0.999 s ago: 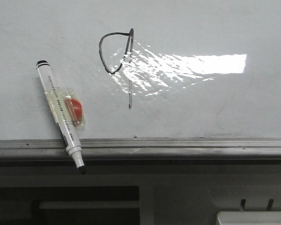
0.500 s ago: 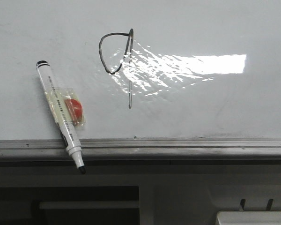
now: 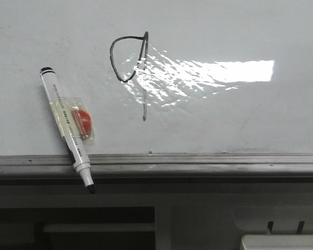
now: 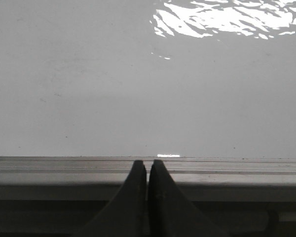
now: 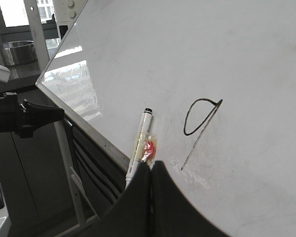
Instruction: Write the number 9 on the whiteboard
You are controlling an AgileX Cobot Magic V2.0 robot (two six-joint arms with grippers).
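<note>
The whiteboard (image 3: pixel 224 120) fills the front view, with a grey metal ledge (image 3: pixel 198 161) along its bottom edge. The number 9 (image 3: pixel 144 99) is a thin dark loop with a long straight tail, left of the board's centre. It also shows in the right wrist view (image 5: pixel 200 138). A white marker (image 3: pixel 68 130) with a red piece taped to it lies on the board; its dark tip hangs over the ledge. Neither gripper shows in the front view. My left gripper (image 4: pixel 147 163) is shut and empty, just before the ledge (image 4: pixel 64 170). My right gripper (image 5: pixel 151 164) is shut and empty, back from the marker (image 5: pixel 139 143).
A bright glare patch (image 3: pixel 219 73) lies on the board right of the 9. A white box edge (image 3: pixel 281 242) sits below the ledge at the lower right. In the right wrist view a dark arm part (image 5: pixel 34 116), a stand post (image 5: pixel 64 158) and a metal bowl (image 5: pixel 10 52) are beside the board.
</note>
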